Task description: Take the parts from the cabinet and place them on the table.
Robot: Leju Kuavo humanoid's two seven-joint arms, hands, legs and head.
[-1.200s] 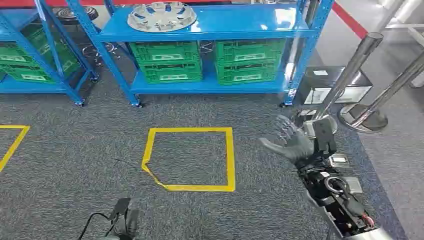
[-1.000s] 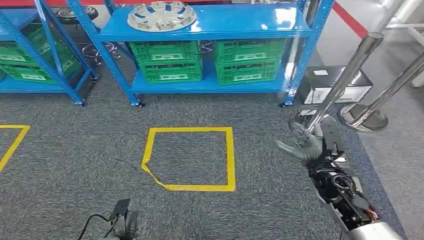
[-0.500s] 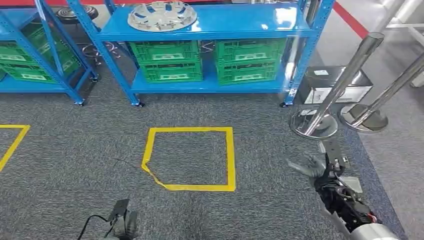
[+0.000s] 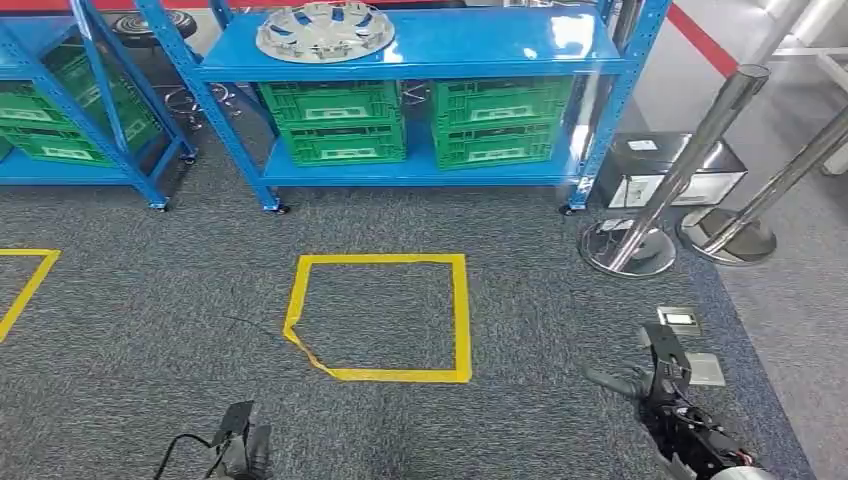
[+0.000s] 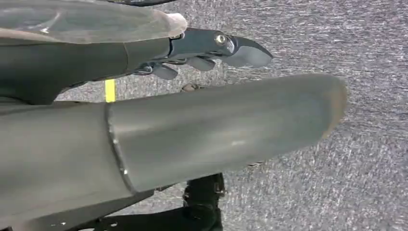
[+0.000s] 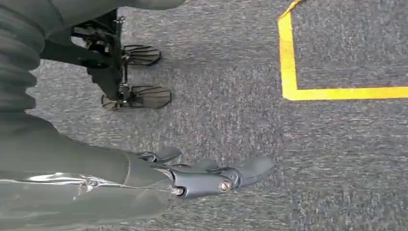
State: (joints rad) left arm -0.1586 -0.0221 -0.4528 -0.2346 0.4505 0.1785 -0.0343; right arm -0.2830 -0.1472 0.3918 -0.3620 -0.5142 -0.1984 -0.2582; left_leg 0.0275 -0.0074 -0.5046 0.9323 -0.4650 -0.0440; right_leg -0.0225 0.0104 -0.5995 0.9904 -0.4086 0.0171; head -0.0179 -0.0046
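Right robot hand (image 6: pixel 211 175) hangs apparently empty above grey carpet (image 6: pixel 337 154).

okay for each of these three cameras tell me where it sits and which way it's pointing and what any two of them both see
Head view: high on the body, looking forward and down at the blue cabinet and carpet; right hand enters at the bottom.
Left wrist view: behind the left hand, facing carpet.
Right wrist view: behind the right hand, facing carpet.
Shared: head and right wrist views show the yellow tape square.

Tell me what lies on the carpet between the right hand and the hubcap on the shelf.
In the head view, grey carpet with a yellow tape square lies between the right hand and the rack holding the hubcap.
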